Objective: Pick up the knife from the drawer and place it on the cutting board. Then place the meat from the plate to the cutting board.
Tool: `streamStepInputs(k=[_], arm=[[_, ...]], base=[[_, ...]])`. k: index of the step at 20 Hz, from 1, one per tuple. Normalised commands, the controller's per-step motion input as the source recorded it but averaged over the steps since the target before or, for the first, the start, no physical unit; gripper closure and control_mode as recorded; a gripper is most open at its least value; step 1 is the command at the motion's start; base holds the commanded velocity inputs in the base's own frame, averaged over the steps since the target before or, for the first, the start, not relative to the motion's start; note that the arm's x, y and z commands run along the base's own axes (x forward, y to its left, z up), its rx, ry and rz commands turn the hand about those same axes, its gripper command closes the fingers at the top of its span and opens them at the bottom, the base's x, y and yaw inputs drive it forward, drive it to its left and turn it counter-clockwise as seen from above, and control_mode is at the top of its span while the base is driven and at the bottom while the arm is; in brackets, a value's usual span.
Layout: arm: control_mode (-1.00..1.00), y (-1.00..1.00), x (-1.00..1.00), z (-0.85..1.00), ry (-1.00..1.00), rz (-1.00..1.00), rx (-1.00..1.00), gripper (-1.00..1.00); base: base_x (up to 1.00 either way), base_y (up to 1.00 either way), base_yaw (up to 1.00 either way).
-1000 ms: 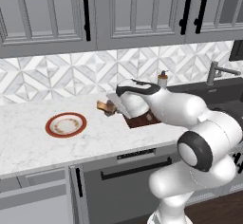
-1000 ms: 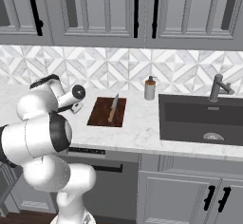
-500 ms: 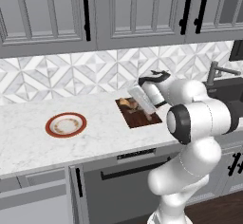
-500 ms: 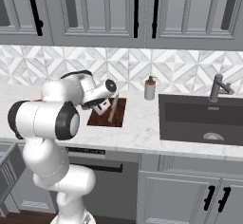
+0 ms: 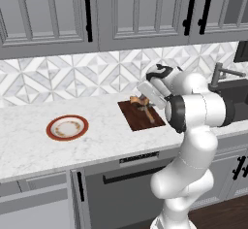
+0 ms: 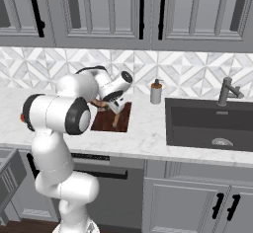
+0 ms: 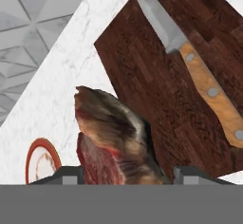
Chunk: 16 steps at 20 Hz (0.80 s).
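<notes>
Over the cutting board (image 5: pixel 141 116), gripper (image 7: pixel 124 171) clamps the meat (image 7: pixel 114 140) beside the knife (image 7: pixel 190 66) lying on it, w/ risk: letting go early could drop it onto that blade.

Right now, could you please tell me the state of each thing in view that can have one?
gripper: shut on the meat, above the board's edge.
meat: held, off the plate, not yet set down.
knife: lying flat on the cutting board.
cutting board: on the counter, carrying the knife.
plate: on the counter, no meat on it.
</notes>
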Motion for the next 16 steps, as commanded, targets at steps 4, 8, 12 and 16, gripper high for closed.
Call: streamStepInputs(k=[4, 8, 12, 16], arm=[[-1.0, -0.09, 0.44, -0.36, 0.09, 0.0, 0.0, 1.0], [-1.0, 0.0, 0.18, -0.33, 0.04, 0.0, 0.0, 1.0], [-1.0, 0.0, 0.14, -0.2, 0.0, 0.0, 0.0, 1.0], [-1.0, 0.0, 0.18, -0.18, 0.0, 0.0, -0.01, 1.0]], base=[[0.0, 0.0, 0.0], [0.0, 0.0, 0.0], [0.0, 0.0, 0.0], [0.0, 0.0, 0.0]])
